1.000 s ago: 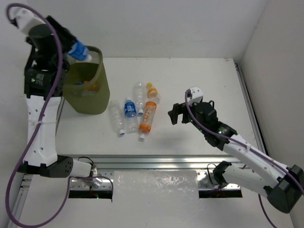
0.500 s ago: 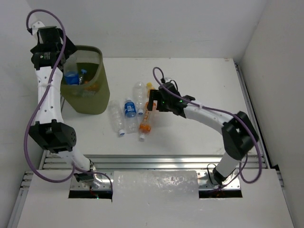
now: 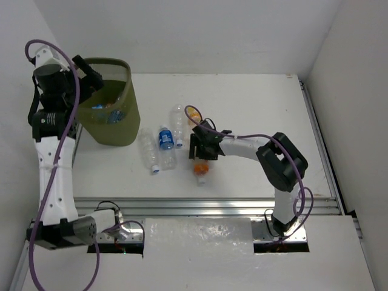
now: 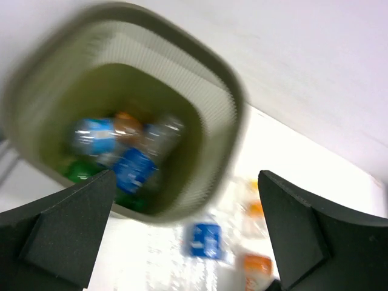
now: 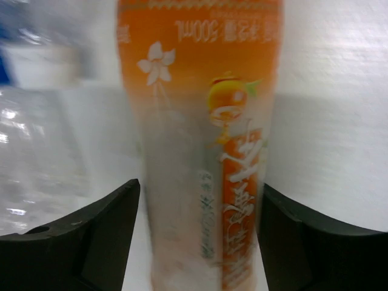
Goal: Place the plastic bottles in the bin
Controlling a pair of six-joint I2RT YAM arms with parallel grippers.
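The olive-green bin [image 3: 121, 130] stands at the far left and holds several bottles [image 4: 130, 163], blue-labelled, orange and green. My left gripper [image 3: 91, 74] hovers open over its far-left rim [image 4: 233, 97], with nothing between its fingers. On the table lie a clear bottle [image 3: 148, 151], a blue-labelled bottle [image 3: 165, 138], another clear bottle [image 3: 177, 118] and a small orange bottle [image 3: 194, 114]. My right gripper [image 3: 202, 150] is down at the table, shut on a longer orange bottle [image 5: 206, 139], both pads [image 5: 106, 233] against its sides. The bottle's orange end [image 3: 201, 168] sticks out towards the arms.
A metal rail [image 3: 200, 206] runs along the near edge of the table, and a second rail [image 3: 318, 133] lines the right side. White walls close in at the back and on the right. The loose bottles lie close together just right of the bin.
My left gripper has let a blue-labelled bottle drop into the bin and now stands open. My right arm has reached left to the orange bottle and closed on it, and the bottle has shifted nearer.
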